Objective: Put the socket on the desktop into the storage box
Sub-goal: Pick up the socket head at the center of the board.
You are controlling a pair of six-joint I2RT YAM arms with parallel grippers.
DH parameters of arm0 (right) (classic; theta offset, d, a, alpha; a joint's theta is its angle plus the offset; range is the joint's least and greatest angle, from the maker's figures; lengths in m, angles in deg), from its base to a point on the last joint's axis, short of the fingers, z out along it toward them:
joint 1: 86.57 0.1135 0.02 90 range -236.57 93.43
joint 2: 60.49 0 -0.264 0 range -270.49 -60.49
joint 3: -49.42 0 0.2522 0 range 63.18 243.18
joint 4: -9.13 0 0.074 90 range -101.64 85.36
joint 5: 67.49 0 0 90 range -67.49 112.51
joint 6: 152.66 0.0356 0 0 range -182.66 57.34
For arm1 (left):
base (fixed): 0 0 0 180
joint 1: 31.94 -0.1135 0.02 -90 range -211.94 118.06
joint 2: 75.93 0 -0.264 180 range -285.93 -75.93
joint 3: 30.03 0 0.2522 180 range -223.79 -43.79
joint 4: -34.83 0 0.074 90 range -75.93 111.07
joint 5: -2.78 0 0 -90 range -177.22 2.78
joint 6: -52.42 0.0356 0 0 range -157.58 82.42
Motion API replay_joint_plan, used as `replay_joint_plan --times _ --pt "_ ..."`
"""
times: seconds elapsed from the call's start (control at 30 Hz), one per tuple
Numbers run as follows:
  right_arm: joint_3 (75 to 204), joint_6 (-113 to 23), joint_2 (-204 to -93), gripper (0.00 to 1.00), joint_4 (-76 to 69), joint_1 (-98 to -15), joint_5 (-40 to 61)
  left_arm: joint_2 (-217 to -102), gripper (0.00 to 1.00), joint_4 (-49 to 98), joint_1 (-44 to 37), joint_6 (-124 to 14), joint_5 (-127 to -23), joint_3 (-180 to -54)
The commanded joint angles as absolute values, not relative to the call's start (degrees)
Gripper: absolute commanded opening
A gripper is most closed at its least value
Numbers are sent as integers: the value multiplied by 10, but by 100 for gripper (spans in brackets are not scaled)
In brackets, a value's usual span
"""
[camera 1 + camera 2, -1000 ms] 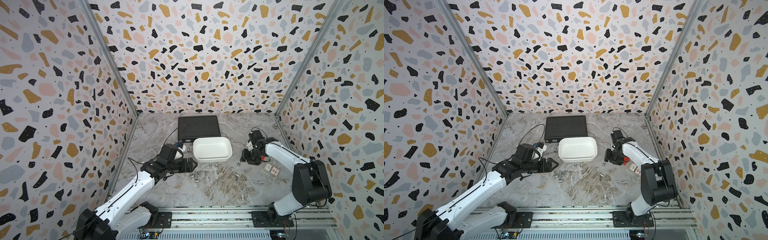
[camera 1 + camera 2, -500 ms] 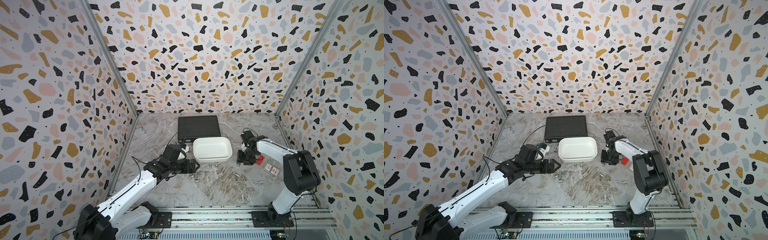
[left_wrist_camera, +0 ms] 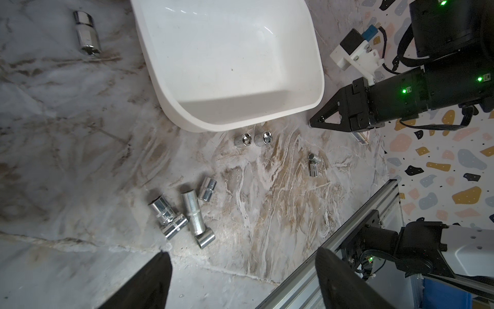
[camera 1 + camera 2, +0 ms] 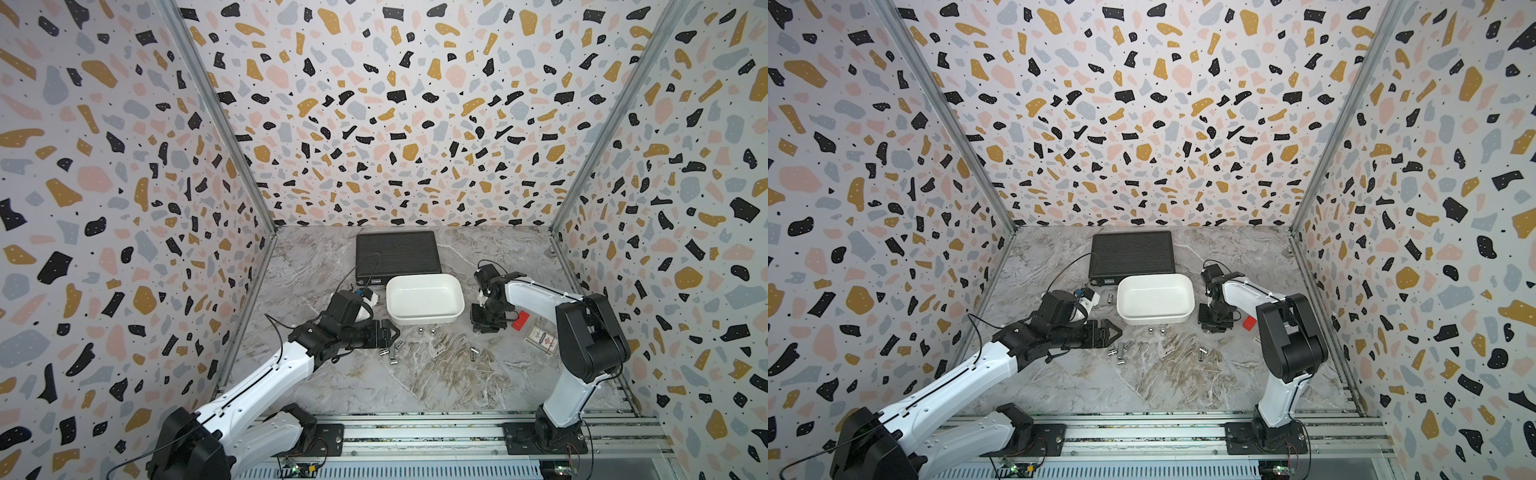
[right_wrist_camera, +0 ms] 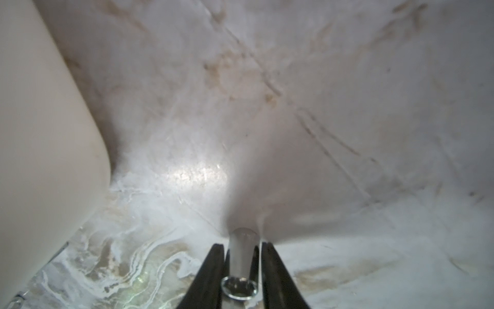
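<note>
In both top views I record a cell closed on three sides by terrazzo-speckled walls (image 4: 395, 124). Its floor is a flat grey-white marbled desktop (image 4: 415, 382) with brownish veins, and an aluminium rail (image 4: 415, 432) along the near edge carries both arm bases. A black ribbed case (image 4: 397, 253) lies toward the back wall, and the white storage box (image 4: 424, 319) sits just in front of it. Loose sockets (image 4: 421, 331) are scattered on the desktop in front of the box, and a lone socket (image 4: 1110, 298) lies off the box's left end. The left gripper (image 4: 392, 333) hangs low near the box's near left corner. The right gripper (image 4: 484, 329) points down at the desktop just off the box's right end, with a red tag (image 4: 520, 321) and a small printed packet (image 4: 540, 338) near it. The left wrist view shows the left fingers (image 3: 157, 273) spread wide above a cluster of the loose sockets, holding nothing. The marble there is streaked pale along the brown veining. The right wrist view is blurred. It shows the right fingers (image 5: 211, 275) pinching one chrome socket (image 5: 242, 254) beside the box's outer wall, its far end down toward the desktop. I cannot tell whether it has left the surface.
</note>
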State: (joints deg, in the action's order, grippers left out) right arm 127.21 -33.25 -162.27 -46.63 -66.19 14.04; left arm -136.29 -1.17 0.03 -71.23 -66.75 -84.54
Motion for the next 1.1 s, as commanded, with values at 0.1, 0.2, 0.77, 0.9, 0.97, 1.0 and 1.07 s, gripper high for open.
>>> replay_joint_plan --times 0.1,0.2,0.77,0.9,0.97,1.0,1.07 --pt "1293 -329 -1598 22 -488 -659 151 -1359 87 1 3 -711 -678 -840" --pt "1295 -331 -1582 21 -496 -659 153 -1358 87 -5 3 -711 -687 -841" --pt "1390 -357 -1534 21 -553 -653 137 -1364 87 -73 3 -736 -797 -857" --pt "1429 -362 -1553 21 -564 -640 134 -1362 87 -82 2 -741 -808 -858" --pt "1446 -363 -1565 21 -565 -631 131 -1360 87 -87 2 -741 -816 -858" --pt "1455 -363 -1573 21 -567 -627 129 -1359 87 -89 2 -742 -820 -858" --pt "1472 -364 -1589 21 -571 -619 128 -1358 87 -93 2 -742 -824 -858"
